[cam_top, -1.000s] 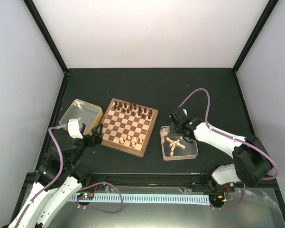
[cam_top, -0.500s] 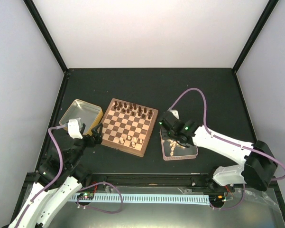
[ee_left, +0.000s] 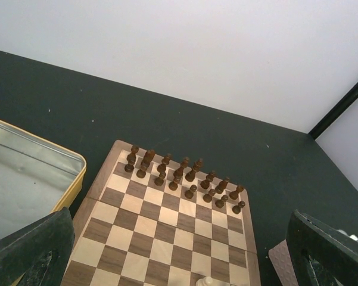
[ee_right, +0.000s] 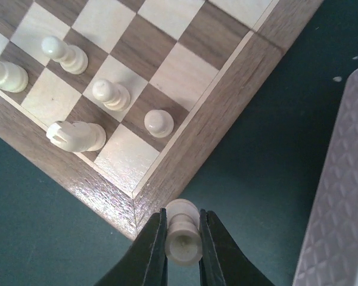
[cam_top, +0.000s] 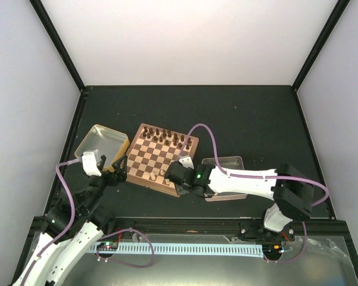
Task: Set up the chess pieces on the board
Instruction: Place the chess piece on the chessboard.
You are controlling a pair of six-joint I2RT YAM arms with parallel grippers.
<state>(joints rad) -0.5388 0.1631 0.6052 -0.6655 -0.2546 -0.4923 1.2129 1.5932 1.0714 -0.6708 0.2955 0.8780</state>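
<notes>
Right wrist view: right claw (ee_right: pixel 181 229) pinches a small pale round-topped piece (ee_right: pixel 182 210) by the board (ee_right: pixel 226 77) corner.
Top view: piece hidden.
Left claw (ee_left: pixel 179 256): spread wide.

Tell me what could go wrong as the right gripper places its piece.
1. The right gripper holds the small pale beige wooden chess piece only at its tips; it might slip.
2. A pale pawn and knight stand beside the empty corner square of the checkered wooden board; the gripper might topple them.
</notes>
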